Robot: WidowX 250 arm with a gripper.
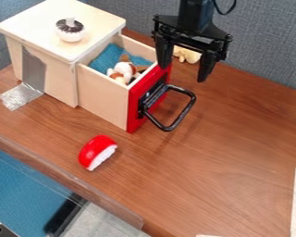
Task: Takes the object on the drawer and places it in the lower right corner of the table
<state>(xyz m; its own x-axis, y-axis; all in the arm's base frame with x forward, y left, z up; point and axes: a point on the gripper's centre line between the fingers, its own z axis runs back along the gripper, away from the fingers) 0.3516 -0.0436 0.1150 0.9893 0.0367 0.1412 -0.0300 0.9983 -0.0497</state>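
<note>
Black and spread wide, the claw [183, 73] is hanging beside the open drawer's red front [135, 105], its two fingers pointing down and holding nothing. A small, round, dark-and-white object [70, 30] is sitting on the pale top of the drawer cabinet [33, 13], its stubby stem pointing up; that is seemingly the thing the task is asking for. A plush toy [120, 70] is lying inside the drawer, and a red-and-white piece [97, 152] is resting on the wooden surface [237, 139].

The pick-up is apparently the step in hand, with the placing yet to be done. The next move is calling for the arm to be crossing over the cabinet, lining its fingers up around the object and closing on it. The black handle [171, 107] is jutting out nearby, so carrying high toward the lower right corner is looking wiser.
</note>
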